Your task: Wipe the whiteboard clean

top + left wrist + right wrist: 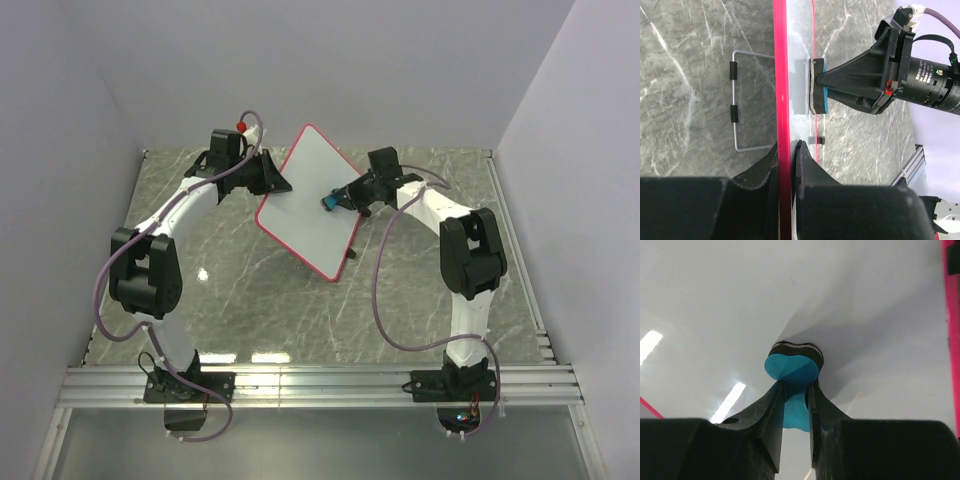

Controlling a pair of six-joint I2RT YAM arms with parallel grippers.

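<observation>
The whiteboard (300, 215), white with a red-pink rim, stands tilted above the table's far middle. My left gripper (283, 186) is shut on its left edge; in the left wrist view the red rim (781, 75) runs between the closed jaws of that gripper (788, 147). My right gripper (338, 198) is shut on a small blue eraser (328, 202). The eraser's dark felt face is pressed flat against the board's surface. In the right wrist view the eraser (792, 367) sits between the jaws of the gripper (796, 386), against the white board (740, 300). No marks show on the board.
A grey marble table (250, 290) lies below the board. A thin wire stand (734, 107) with black sleeves sits behind the board. A small black clip (816, 140) is on the board's right rim. An aluminium rail (320, 385) runs along the near edge, and walls close in on both sides.
</observation>
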